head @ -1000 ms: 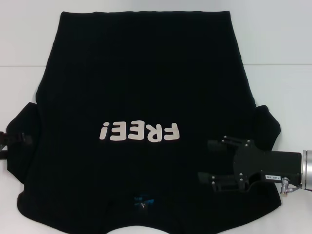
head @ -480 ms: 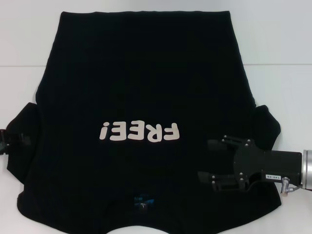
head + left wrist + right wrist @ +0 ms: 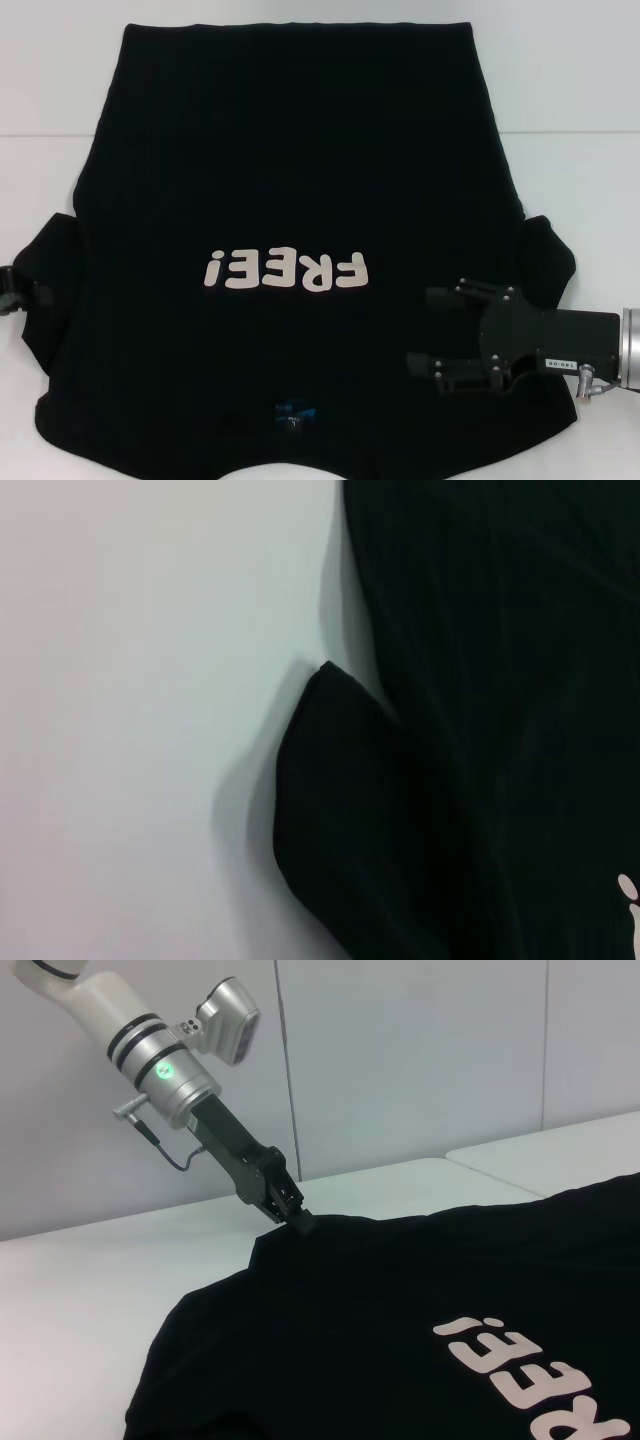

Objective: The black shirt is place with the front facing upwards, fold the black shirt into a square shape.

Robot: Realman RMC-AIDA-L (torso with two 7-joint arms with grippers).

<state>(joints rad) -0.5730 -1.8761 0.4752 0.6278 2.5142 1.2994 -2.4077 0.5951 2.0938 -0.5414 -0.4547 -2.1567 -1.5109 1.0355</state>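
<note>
The black shirt [image 3: 300, 200] lies spread flat, front up, on the white table [image 3: 580, 90], covering most of it. Its hem is at the far edge, its collar nearest the robot. Pale pinkish-white lettering [image 3: 288, 271] on the chest reads "FREE!", upside down in the head view. A small blue neck label [image 3: 290, 409] sits at the collar, nearer the robot than the lettering; its text is too small to read. No containers in view.

The left gripper [image 3: 297, 1219] is at the shirt's left sleeve [image 3: 50, 270], out at the shirt's left edge. In the right wrist view its fingertips are still closing on the sleeve cloth, which rises to a small peak at the tips. The left wrist view shows the sleeve's rounded end [image 3: 330, 800] lying on the table beside the shirt's body, plus the exclamation mark of the lettering.

The right gripper [image 3: 420, 330] is over the shirt's right shoulder area, to the right of the lettering and just inside the right sleeve [image 3: 548, 255]. Its two black fingers [image 3: 465, 294] are released, spread apart, holding nothing.
</note>
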